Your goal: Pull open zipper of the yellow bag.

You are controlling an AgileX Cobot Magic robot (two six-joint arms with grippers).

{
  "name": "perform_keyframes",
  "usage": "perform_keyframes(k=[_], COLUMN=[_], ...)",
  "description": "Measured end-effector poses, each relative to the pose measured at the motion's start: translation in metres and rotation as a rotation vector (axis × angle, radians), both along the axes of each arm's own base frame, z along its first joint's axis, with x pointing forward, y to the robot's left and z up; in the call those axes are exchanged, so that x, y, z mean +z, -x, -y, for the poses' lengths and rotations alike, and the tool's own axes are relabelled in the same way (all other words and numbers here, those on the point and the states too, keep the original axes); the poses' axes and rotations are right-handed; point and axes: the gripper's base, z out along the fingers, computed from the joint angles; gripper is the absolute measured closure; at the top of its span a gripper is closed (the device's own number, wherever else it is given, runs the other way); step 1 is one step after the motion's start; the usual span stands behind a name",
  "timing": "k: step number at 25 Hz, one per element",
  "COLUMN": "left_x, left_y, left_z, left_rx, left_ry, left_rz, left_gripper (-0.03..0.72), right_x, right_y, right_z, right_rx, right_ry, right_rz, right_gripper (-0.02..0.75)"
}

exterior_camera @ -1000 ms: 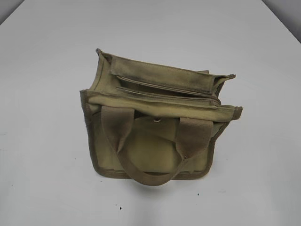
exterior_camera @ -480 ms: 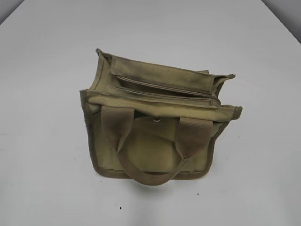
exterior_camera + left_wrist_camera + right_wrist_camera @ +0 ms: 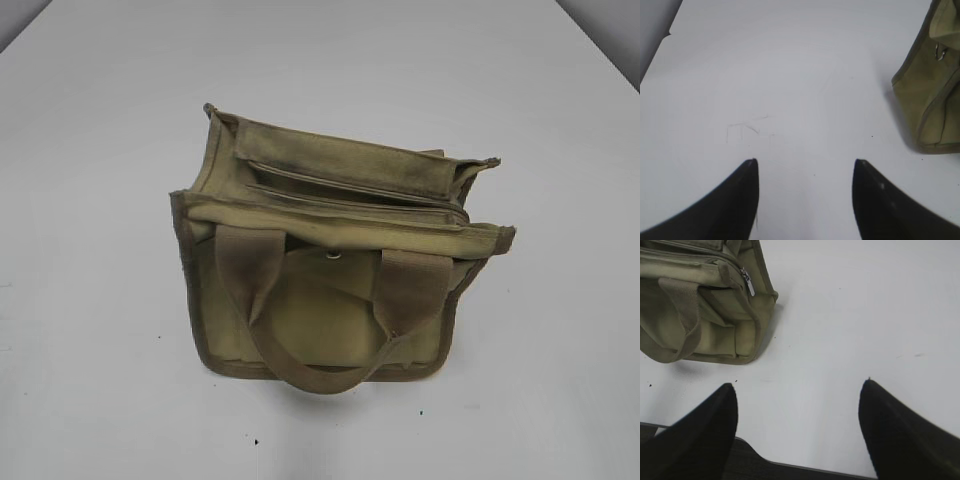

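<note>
Note that the yellow bag stands upright near the middle of the white desk, its top facing the exterior camera so that the zipper runs across the view along the closed mouth, as far as you can judge. Your left claw hangs released over bare desk, with only the bag's corner at the right edge of its view; it grasps nothing. Your right claw is likewise released and empty, set back from the bag, yet its camera shows the small silver pull tab hanging at the bag's near end. By this layout, the right claw seems better placed to take the tab, while the left could steady the bag's far side against the pull.
</note>
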Motion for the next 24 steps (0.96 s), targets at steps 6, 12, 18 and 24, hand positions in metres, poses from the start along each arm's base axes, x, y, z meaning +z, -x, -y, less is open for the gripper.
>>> perform_keyframes(k=[6,12,18,24], left_x=[0.0000,0.0000,0.0000,0.0000], left_y=[0.0000,0.0000,0.0000,0.0000], left_z=[0.0000,0.0000,0.0000,0.0000], left_rx=[0.002,0.002,0.002,0.002], left_ry=[0.000,0.000,0.000,0.000], left_rz=[0.000,0.000,0.000,0.000], left_gripper=[0.234,0.234,0.234,0.234], right_x=[0.0006,0.0009,0.0011,0.0012], right_y=[0.0000,-0.0001,-0.0002,-0.0002], right_z=[-0.0017,-0.0019,-0.0019,-0.0019], right_rx=[0.005,0.006,0.006,0.005], right_ry=[-0.019,-0.022,-0.022,-0.023], right_rz=[0.002,0.006,0.007,0.009], right_gripper=[0.154,0.154,0.154,0.154])
